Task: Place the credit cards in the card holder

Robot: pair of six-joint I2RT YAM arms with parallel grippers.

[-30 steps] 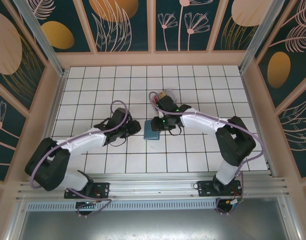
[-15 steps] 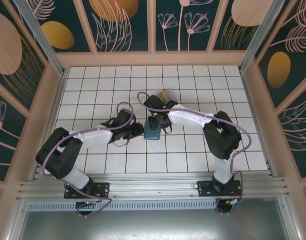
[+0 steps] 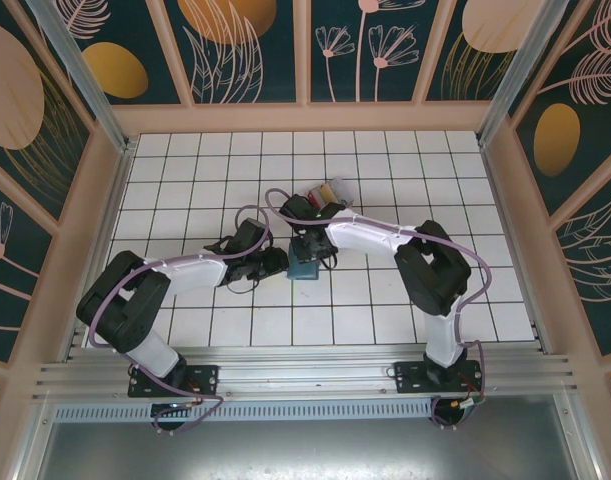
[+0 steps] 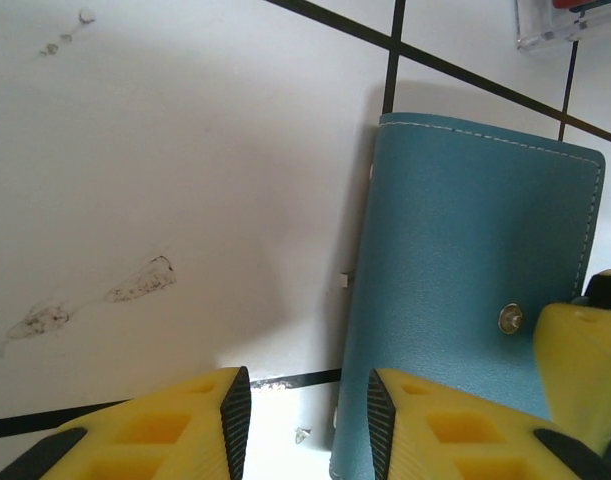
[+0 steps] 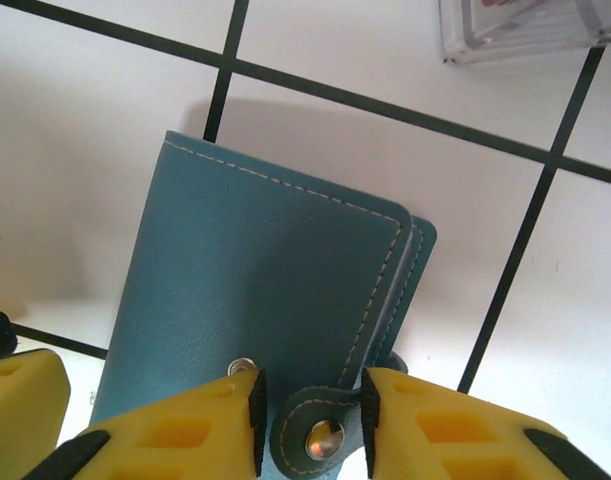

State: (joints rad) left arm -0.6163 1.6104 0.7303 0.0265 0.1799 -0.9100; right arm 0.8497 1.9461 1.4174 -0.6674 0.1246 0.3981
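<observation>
right fingers (image 5: 175,435) now at card holder (image 5: 265,300)

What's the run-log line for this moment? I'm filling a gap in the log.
card holder: closed, lying flat | left gripper: open at its edge | right gripper: fingers either side of snap tab

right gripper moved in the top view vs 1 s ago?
Yes. Against the white tile grid, the right gripper has swung left, its fingers still at the card holder.
</observation>
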